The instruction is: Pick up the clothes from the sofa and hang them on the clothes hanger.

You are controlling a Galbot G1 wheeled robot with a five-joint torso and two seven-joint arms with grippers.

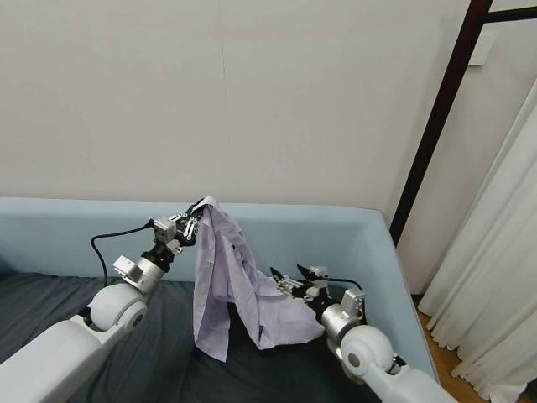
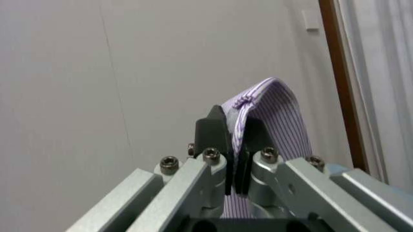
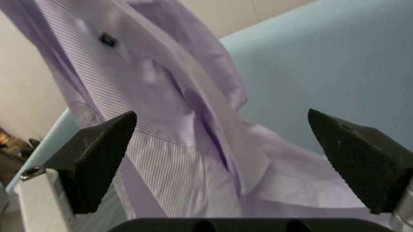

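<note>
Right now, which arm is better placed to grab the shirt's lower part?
Right, likely: right end effector, open, faces low folds of the shirt; left end effector is shut on its top.

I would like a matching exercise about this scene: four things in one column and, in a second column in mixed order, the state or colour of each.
Column one:
1. left hand
2. right hand
3. shirt
4. curtain

Column two:
A. white, at the far right
B. open, low beside the shirt's lower part
C. lilac with fine stripes, hanging down
D. shut on the shirt's top fold, raised

Pairs: 1-D, 2-B, 3-C, 4-A
</note>
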